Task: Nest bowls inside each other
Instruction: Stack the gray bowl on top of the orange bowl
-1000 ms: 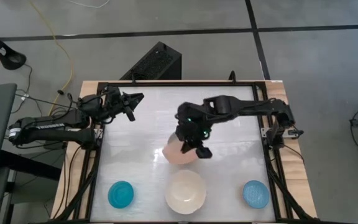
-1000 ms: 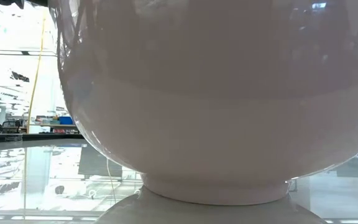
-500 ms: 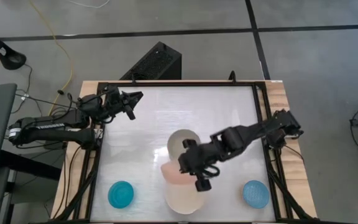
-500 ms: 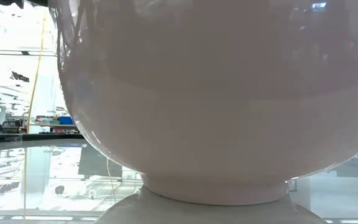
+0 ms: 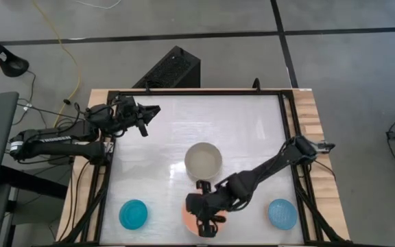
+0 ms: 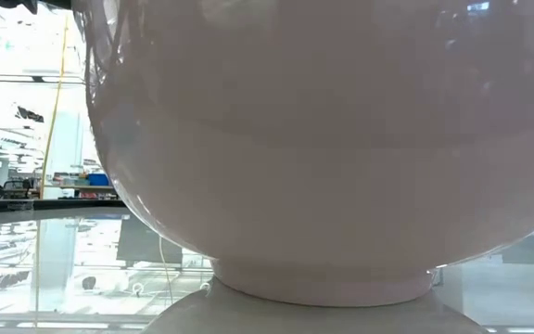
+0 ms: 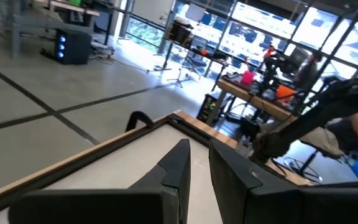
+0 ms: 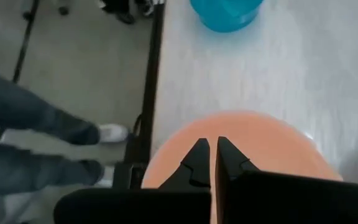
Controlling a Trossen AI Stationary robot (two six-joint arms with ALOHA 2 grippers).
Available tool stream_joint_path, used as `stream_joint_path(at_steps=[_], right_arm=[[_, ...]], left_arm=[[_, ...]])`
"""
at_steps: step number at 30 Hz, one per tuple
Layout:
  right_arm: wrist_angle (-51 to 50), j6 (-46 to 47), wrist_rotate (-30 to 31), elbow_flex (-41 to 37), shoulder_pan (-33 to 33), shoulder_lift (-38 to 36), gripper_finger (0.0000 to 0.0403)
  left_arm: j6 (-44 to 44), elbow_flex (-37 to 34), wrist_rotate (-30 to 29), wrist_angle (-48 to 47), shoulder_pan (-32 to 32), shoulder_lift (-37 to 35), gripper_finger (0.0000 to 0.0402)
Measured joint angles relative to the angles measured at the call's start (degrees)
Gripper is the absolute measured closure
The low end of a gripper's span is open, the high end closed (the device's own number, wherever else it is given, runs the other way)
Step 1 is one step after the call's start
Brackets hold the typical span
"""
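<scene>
My right gripper [image 5: 208,223] [image 8: 210,163] is shut on the translucent pink bowl [image 5: 191,217], over the spot at the table's near edge where the cream-white bowl [image 6: 323,139] stands. That bowl fills the low view; in the high view the pink bowl and my arm cover it. The grey-beige bowl [image 5: 203,160] stands on its base at mid-table. The teal-blue bowl [image 5: 134,215] sits near left, the light blue one [image 5: 282,213] near right. My left gripper [image 5: 146,112] [image 7: 197,167] waits slightly open at the far left, touching nothing. My right gripper holds the pink bowl at its rim [image 8: 174,149], on the bowl's right-hand side. The fingers slant down from the table's right and far side. The fingers hide the exact place of contact. Whether the bowl rests in the cream-white bowl cannot be told.
A black frame [image 5: 291,130] runs round the white table top. A person's legs and shoes [image 8: 36,134] stand on the floor just past the table's near edge. Bare table lies between the grey-beige bowl and the far edge.
My right gripper has swung from mid-table toward the near edge and downward, rolling its wrist. It stayed shut on the pink bowl. The pink bowl has left the grey-beige bowl's place, which now shows uncovered, and hangs over the cream-white bowl's place.
</scene>
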Motion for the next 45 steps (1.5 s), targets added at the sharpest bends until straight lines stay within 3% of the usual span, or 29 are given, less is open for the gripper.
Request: stream_joint_path(at_steps=[6, 10, 19, 25, 30, 35, 45], right_arm=[[-4.17, 1.59, 13.39, 0.07, -0.43, -1.15, 0.0392], [-8.85, 1.70, 17.31, 0.07, -2.19, -1.97, 0.0357], [-20.69, -0.07, 16.87, 0.07, -6.30, -1.71, 0.0258], [-21.52, -3.92, 11.10, -4.43, -8.22, -1.75, 0.0215], [-22.56, -9.77, 5.03, -10.88, -7.79, -2.77, 0.0211], [-21.32, -12.73, 3.49, -18.70, -7.17, -7.72, 0.0223], [-6.86, -16.52, 2.38, -34.46, -11.59, -20.47, 0.0237]], left_arm=[[-0.57, 0.00, 2.37, 0.01, 0.00, 0.00, 0.0354], [-1.53, 0.00, 2.80, 0.00, -0.01, 0.00, 0.0354], [-2.47, 0.00, 3.80, -0.01, -0.02, 0.00, 0.0354], [-3.05, 0.00, 4.13, -0.03, -0.02, 0.00, 0.0354], [-3.13, 0.00, 5.43, -0.03, 0.00, 0.00, 0.0354], [-3.25, 0.00, 6.90, -0.05, 0.00, 0.00, 0.0354], [-3.68, 0.00, 6.84, -0.06, -0.02, 0.00, 0.0354]])
